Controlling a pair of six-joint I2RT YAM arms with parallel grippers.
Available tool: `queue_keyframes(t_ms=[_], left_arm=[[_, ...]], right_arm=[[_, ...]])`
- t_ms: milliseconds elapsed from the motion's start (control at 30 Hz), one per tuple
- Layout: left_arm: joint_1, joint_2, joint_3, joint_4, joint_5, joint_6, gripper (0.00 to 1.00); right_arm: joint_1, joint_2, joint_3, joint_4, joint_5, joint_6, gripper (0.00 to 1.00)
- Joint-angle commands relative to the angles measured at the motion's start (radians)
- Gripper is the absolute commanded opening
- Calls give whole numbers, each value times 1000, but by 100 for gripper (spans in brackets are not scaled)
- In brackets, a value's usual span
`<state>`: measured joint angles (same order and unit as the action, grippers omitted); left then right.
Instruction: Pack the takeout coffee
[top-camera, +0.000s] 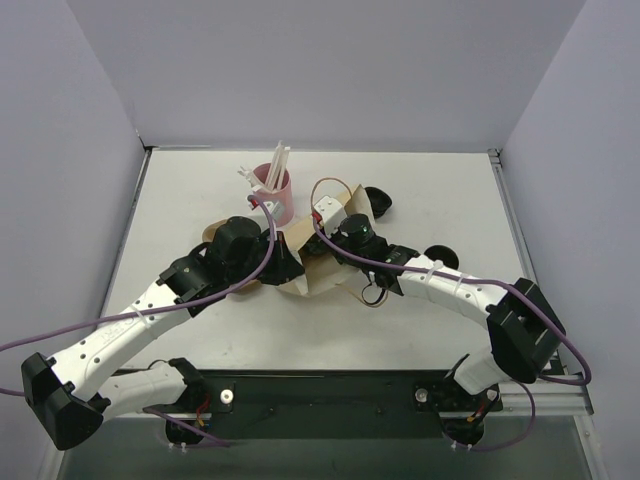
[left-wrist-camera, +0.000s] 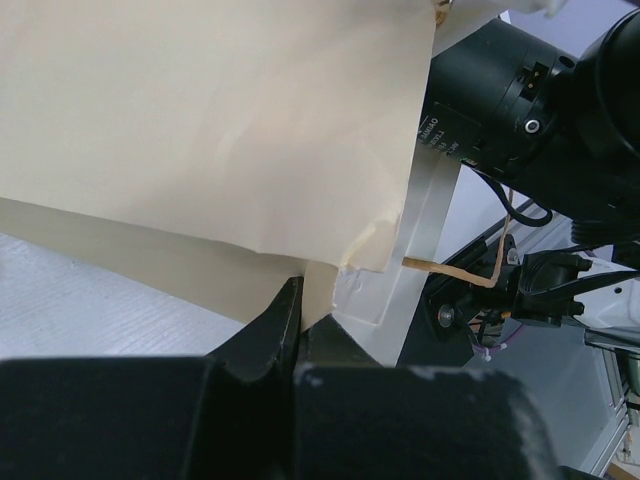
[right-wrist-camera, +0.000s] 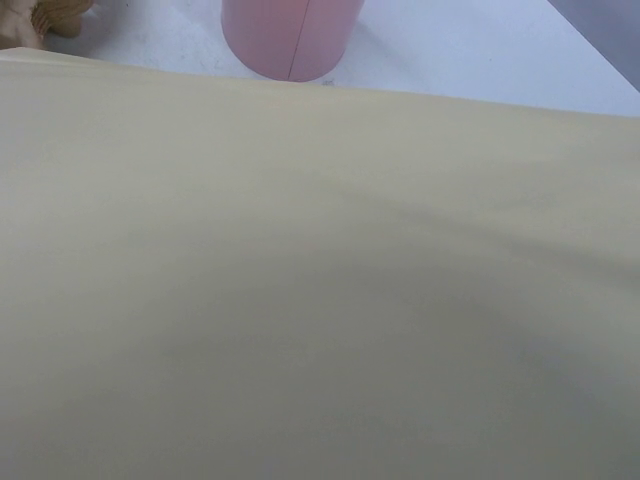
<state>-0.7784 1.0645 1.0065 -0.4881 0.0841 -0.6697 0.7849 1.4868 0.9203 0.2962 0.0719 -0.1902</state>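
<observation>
A brown paper bag (top-camera: 312, 280) is held up open above the table between my two grippers. My left gripper (top-camera: 288, 268) is shut on the bag's edge; in the left wrist view its jaws (left-wrist-camera: 300, 305) pinch the tan paper (left-wrist-camera: 220, 130). My right gripper (top-camera: 330, 248) is pressed into the bag from the right. The bag's paper (right-wrist-camera: 320, 280) fills the right wrist view and hides the fingers. A pink cup (top-camera: 274, 193) holding white sticks stands just behind the bag and shows at the top of the right wrist view (right-wrist-camera: 290, 35).
Two black lids lie to the right, one (top-camera: 378, 201) behind the right arm and one (top-camera: 441, 257) beside it. The bag's twine handles loop out at the back (top-camera: 333, 183) and the front (top-camera: 374, 296). White walls enclose the table.
</observation>
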Motion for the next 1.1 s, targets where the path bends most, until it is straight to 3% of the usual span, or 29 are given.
queue_keyframes(t_ms=[0, 267, 400, 500, 633, 733, 867, 933, 1067], left_arm=[[-1, -12, 27, 63, 31, -7, 0], [-2, -20, 26, 63, 32, -7, 0], [-1, -21, 26, 62, 34, -10, 0], [-2, -21, 27, 60, 36, -8, 0], [-2, -24, 27, 60, 37, -11, 0], [-2, -26, 24, 60, 36, -18, 0], [-1, -23, 23, 63, 34, -19, 0], [-2, -21, 23, 65, 36, -19, 0], [-2, -20, 21, 72, 37, -19, 0]], right_arm=[[-7, 23, 15, 30, -7, 20, 2], [-7, 4, -3, 37, -18, 29, 0], [-7, 1, -9, 46, -20, 26, 28], [-4, 6, -8, 54, -15, 28, 43], [5, 20, 3, 58, 11, 23, 53], [8, 13, -4, 80, 0, 17, 54], [7, 0, 2, 67, -7, 15, 37], [7, -5, 8, 54, 6, 14, 33], [5, -26, 6, 24, 29, 12, 33]])
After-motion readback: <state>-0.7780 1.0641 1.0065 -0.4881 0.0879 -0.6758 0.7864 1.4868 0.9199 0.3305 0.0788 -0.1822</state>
